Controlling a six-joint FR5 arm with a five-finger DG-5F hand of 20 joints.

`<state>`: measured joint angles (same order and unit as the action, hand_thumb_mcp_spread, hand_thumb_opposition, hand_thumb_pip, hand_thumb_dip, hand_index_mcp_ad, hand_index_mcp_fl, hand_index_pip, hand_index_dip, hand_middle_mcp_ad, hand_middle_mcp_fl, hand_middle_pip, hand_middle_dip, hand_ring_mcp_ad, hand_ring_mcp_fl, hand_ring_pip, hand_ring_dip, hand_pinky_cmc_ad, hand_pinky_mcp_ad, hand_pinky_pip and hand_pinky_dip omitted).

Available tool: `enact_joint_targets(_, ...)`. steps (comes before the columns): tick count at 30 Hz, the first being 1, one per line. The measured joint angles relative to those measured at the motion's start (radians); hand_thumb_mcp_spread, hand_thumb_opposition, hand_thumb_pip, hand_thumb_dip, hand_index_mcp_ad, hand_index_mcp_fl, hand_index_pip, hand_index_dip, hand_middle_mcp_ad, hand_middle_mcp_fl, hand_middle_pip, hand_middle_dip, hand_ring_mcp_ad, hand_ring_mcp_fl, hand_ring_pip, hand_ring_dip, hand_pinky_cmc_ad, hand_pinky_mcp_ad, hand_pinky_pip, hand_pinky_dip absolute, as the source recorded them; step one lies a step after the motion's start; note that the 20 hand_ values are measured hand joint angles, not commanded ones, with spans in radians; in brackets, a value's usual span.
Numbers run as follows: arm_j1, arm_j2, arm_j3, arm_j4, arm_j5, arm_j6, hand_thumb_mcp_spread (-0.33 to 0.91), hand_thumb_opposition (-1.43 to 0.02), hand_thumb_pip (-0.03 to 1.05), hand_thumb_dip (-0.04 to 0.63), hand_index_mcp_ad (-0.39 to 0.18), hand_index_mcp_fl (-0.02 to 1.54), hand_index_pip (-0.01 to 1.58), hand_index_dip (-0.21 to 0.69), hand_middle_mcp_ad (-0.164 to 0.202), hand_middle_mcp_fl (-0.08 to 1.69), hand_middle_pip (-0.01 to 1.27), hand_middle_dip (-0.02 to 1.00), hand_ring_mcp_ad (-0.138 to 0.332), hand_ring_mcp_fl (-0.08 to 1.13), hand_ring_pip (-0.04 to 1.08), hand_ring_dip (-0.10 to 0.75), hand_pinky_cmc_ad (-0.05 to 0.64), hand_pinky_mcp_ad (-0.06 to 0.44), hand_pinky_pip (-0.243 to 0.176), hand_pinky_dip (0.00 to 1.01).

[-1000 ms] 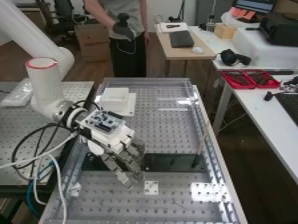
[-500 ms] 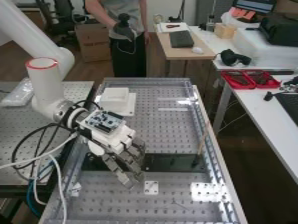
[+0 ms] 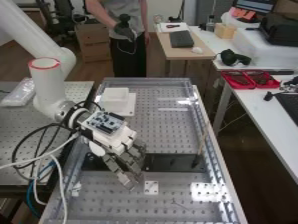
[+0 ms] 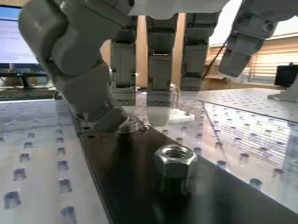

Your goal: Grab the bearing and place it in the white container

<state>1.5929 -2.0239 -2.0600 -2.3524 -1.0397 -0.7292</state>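
Note:
The grey hand [image 3: 126,162] hangs low over the black plate [image 3: 174,162], its fingers long and relaxed. In the wrist view the hand [image 4: 159,65] has straight fingers with nothing between them and the thumb. The thumb's tip is down by a small round metal piece [image 4: 131,126] on the black plate [image 4: 120,175], possibly the bearing; the tip partly covers it, and whether they touch I cannot tell. A shiny hexagonal metal piece [image 4: 175,159] stands nearer the camera. The white container [image 3: 116,94] is at the bench's far left, on a white base.
A thin upright rod [image 3: 202,142] rises near the black plate's right end. A small white plate [image 3: 151,187] lies in front of the black plate. Raised clear edges [image 3: 211,145] border the perforated bench. Cables loop beside the arm at the left.
The hand has shifted very slightly to the right and toward the bench's near end. Its fingers keep much the same shape, and the white container has not moved.

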Motion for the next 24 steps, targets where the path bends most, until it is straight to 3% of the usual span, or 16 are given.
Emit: enact_joint_targets(24, 0.003, 0.013, 0.002, -0.018, -0.008, 0.009, 0.45, -0.81, 0.78, 0.326, -0.119, 0.1, 1.43, 0.068, 0.044, 0.25, 1.05, 0.68, 0.099, -0.01, 0.75, 0.401, 0.367, 0.286, -0.124, 0.44)
